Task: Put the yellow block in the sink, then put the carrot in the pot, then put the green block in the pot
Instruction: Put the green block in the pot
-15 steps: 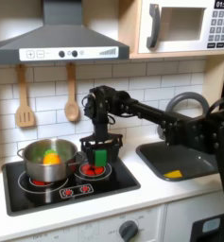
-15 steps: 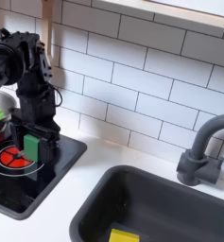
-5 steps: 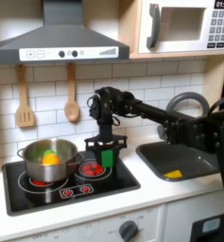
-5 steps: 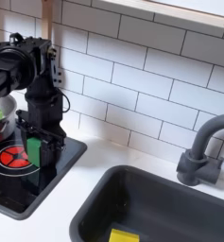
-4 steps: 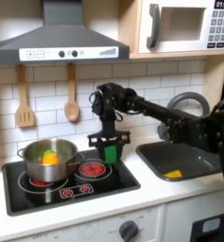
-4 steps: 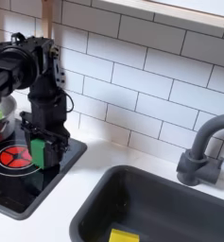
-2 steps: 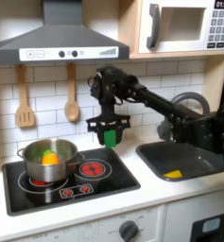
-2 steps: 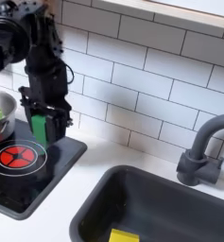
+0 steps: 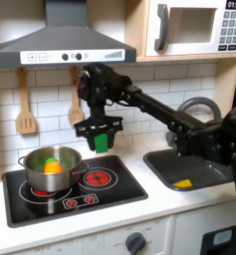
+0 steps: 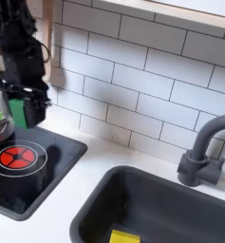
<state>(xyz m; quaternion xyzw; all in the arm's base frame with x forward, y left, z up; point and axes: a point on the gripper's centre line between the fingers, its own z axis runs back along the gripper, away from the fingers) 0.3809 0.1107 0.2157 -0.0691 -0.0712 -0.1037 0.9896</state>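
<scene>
The only writing that can be read is "01:30" on the microwave (image 9: 194,25) display at the top right of the first exterior view; the marks on the range hood (image 9: 62,48) panel are too small to make out.

The claw (image 9: 100,135) is clenched on the green block (image 9: 101,140), holding it in the air above the stovetop (image 9: 75,194), just to the right of the pot (image 9: 50,169) in the first exterior view. In the second exterior view the claw (image 10: 22,106) and green block (image 10: 19,112) hang at the left edge, over the red burner ring (image 10: 18,157). The carrot (image 9: 52,165) lies inside the pot, which stands on the left burner. The yellow block (image 9: 181,183) rests on the floor of the sink (image 9: 189,170); in the second exterior view the yellow block (image 10: 124,236) sits at the near edge of the sink (image 10: 171,207), with the dark faucet (image 10: 203,152) behind.

The desk (image 10: 81,185) is a white toy-kitchen top. Behind it runs a white tile wall (image 10: 152,81), with two wooden utensils (image 9: 26,105) hanging to the left of the arm in the first exterior view
</scene>
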